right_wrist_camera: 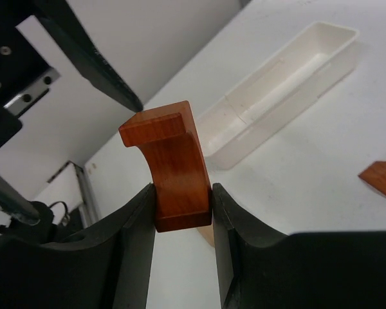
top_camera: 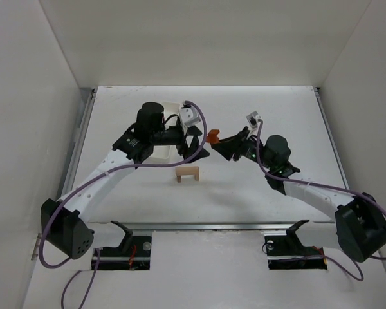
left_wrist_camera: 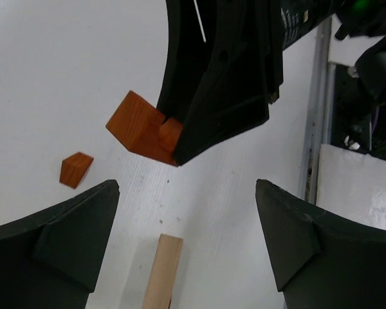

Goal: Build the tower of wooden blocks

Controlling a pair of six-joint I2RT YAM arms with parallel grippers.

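The wood block tower [top_camera: 187, 173] is a small tan arch standing on the table in front of both grippers. In the left wrist view only its tan crossbar [left_wrist_camera: 162, 270] shows, low between the fingers. My right gripper [top_camera: 220, 140] is shut on an orange-red notched block [top_camera: 212, 136], held above the table behind the arch. The right wrist view shows that block [right_wrist_camera: 174, 164] squeezed between both pads of the right gripper [right_wrist_camera: 183, 193]. My left gripper [top_camera: 194, 147] hovers close by with its jaws wide and empty, and so it looks in its own view [left_wrist_camera: 188, 222], facing the held block [left_wrist_camera: 141, 125].
A long white tray [right_wrist_camera: 283, 84] lies at the back, partly under the left arm [top_camera: 166, 132]. A small loose orange-red piece [left_wrist_camera: 75, 169] rests on the table, and an orange-red piece [right_wrist_camera: 383, 180] shows at the right edge of the right wrist view. The two grippers are very near each other.
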